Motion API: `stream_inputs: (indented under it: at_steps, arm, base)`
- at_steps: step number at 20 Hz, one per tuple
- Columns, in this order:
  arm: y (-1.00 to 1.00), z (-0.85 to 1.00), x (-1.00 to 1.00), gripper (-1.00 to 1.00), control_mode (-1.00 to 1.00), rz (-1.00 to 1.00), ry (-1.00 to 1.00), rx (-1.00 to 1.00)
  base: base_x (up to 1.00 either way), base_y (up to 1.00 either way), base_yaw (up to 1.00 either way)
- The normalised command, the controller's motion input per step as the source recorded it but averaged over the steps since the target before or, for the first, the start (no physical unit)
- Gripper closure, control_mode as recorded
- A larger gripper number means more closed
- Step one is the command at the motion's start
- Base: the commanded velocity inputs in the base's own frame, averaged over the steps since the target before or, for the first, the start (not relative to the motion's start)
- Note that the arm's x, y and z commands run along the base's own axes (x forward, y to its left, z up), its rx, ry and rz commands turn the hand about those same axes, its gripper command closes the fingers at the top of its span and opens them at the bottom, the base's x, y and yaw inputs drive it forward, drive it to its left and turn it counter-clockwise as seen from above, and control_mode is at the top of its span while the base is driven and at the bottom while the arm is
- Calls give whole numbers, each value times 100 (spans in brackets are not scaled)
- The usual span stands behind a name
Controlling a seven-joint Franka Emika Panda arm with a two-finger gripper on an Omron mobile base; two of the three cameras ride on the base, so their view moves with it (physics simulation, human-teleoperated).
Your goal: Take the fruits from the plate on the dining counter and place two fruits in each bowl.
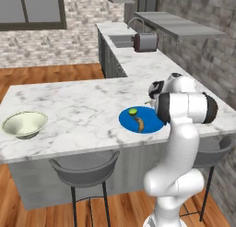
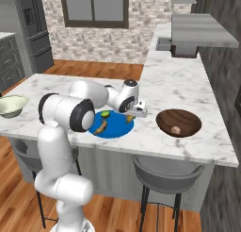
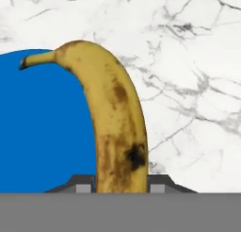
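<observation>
My gripper [image 3: 121, 186] is shut on a brown-spotted yellow banana [image 3: 115, 118], one dark fingertip on each side of its lower end. It hovers at the right rim of the blue plate [image 3: 42, 132]. From the right base camera, the gripper [image 2: 132, 115] sits over the plate [image 2: 115, 130], where a green lime [image 2: 105, 114] and a second banana [image 2: 100, 128] lie. The plate [image 1: 150, 116] rests on the dining counter [image 1: 78, 106]. A cream bowl [image 1: 24, 123] stands far left. A dark brown bowl [image 2: 179, 120] to the right holds a small orange-brown fruit [image 2: 176, 130].
Grey bar stools [image 1: 85, 168] stand under the counter's front edge. A toaster [image 1: 145, 42] and a sink [image 1: 120, 39] are on the back counter beyond. Bare marble stretches between the cream bowl and the plate.
</observation>
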Motion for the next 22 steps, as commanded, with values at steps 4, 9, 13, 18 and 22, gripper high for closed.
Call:
stream_inputs:
  at_steps: [4,9,13,18,22]
  arm:
    - [-59,89,-62,100,-100,-24,0,4]
    - [-39,80,-45,100,-100,-23,0,1]
    - [-70,45,-33,100,-100,-25,3,1]
    - [-83,1,-3,100,-100,-24,6,4]
    - [-62,-3,3,100,-100,-12,4,11]
  base:
    - [0,0,0]
    - [0,0,0]
    - [0,0,0]
    - [0,0,0]
    - [0,0,0]
